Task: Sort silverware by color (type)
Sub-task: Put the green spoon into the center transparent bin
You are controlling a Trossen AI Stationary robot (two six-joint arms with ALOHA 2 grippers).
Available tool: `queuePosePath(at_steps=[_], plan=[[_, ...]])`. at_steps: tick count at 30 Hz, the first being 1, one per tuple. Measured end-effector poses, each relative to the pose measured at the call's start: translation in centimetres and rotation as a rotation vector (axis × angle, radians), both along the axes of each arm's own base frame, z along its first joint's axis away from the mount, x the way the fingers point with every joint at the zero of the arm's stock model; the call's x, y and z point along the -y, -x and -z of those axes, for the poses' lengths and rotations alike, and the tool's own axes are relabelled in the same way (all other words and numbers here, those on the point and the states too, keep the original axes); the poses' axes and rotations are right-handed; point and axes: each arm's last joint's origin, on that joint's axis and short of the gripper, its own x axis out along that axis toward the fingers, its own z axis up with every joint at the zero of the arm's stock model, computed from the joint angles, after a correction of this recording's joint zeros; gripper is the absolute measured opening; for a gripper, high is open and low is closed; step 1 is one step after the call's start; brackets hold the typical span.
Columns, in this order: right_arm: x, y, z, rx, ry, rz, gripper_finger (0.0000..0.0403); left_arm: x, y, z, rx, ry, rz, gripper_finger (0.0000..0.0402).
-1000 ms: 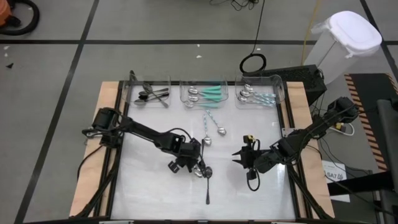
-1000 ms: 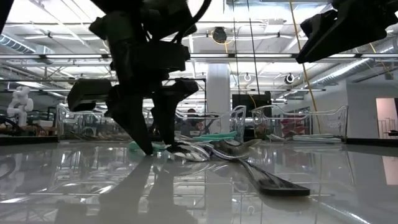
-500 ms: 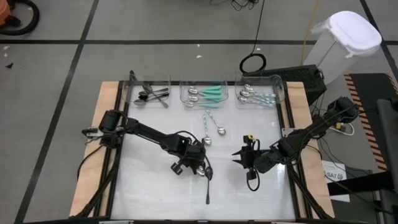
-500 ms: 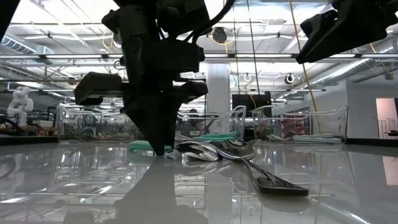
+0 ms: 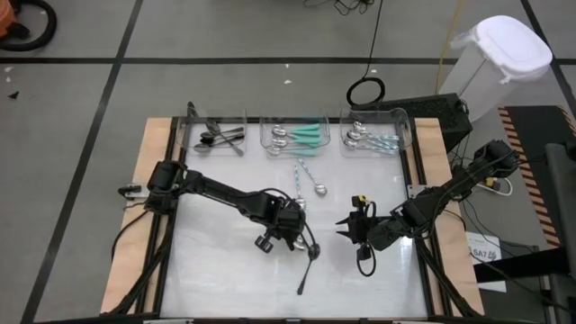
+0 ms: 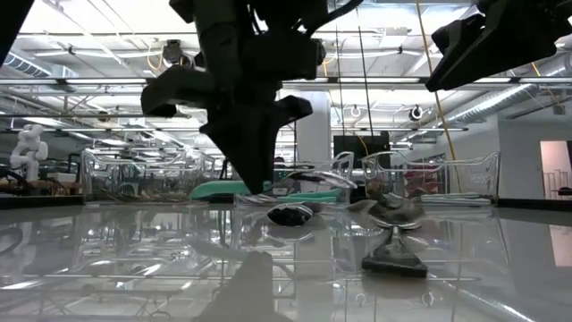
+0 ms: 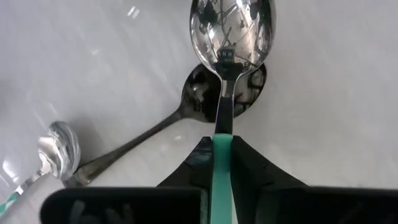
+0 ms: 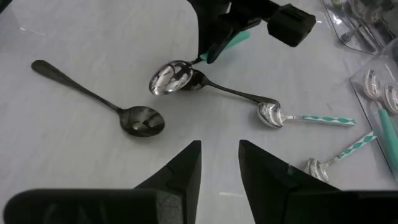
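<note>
Pinching the teal handle near the neck, the left hand (image 7: pixel 222 163) holds a teal-handled spoon (image 7: pixel 229 37) low over a black spoon (image 7: pixel 205 99) mid-surface, so it may swivel or snag; the right hand (image 8: pixel 219 163), seemingly half-open, waits nearby.

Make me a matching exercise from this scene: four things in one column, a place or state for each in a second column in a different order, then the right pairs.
Things:
1. left gripper
2. right gripper
3. long black spoon
4. dark utensils

Places or states:
A. lying loose on the table, near its front edge
B. open, holding nothing
C. in the leftmost clear bin
D. shut on the teal-handled spoon

Pairs: 1-D, 2-B, 3-A, 4-C
</note>
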Motion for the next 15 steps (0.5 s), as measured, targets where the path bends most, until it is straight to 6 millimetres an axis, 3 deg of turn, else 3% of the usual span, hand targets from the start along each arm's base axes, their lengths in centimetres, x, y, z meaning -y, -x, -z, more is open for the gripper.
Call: queuePosePath(at_steps=[15], plan=[[0.0, 0.1, 0.1, -0.008, 0.006, 0.0, 0.0105, 0.1, -1.0, -2.7, 0.047, -0.01, -0.063, 0.0026]])
